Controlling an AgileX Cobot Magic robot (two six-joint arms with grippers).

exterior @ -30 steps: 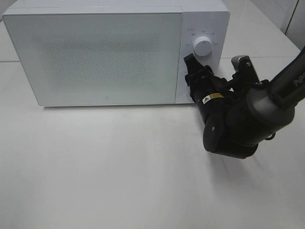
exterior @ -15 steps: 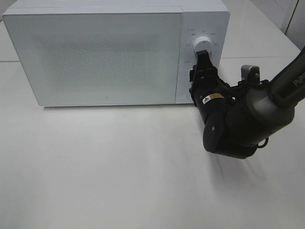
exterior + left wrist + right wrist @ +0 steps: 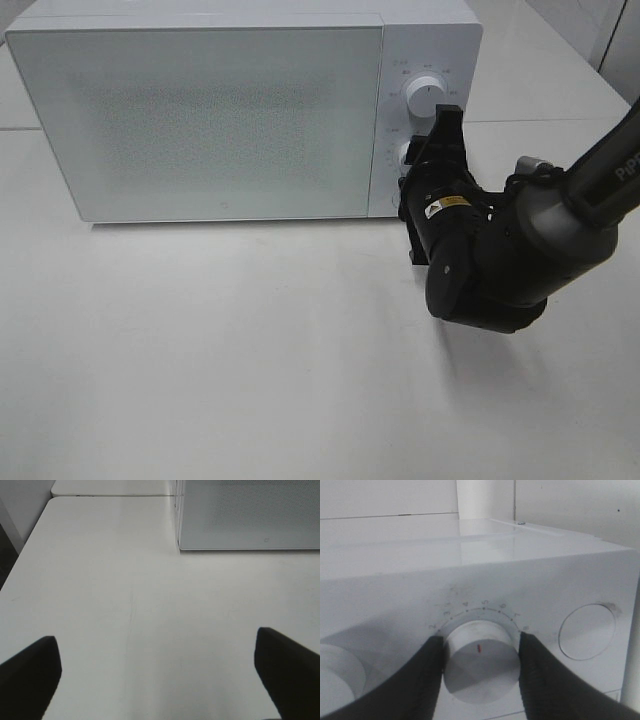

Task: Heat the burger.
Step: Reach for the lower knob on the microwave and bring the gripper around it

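Observation:
The burger is hidden from every view. The white microwave [image 3: 200, 120] stands at the back of the table with its door closed. My right gripper [image 3: 418, 150] is at its control panel, below the upper knob [image 3: 427, 92]. In the right wrist view, my right gripper [image 3: 480, 645] is shut on the lower knob [image 3: 479, 662], one dark finger pressed against each side, and the knob's red mark points toward the dial numbers. My left gripper [image 3: 157, 680] hangs open over bare table, near a corner of the microwave [image 3: 250, 515].
A round button [image 3: 587, 632] sits beside the gripped knob on the panel. The right arm's bulky black wrist [image 3: 490, 260] hovers over the table in front of the panel. The table's left edge [image 3: 20, 560] drops off close to the left gripper.
My right wrist has rolled clockwise on the lower knob, and the finger seen from above has swung from left of the upper knob to its lower right. The left gripper has stayed put.

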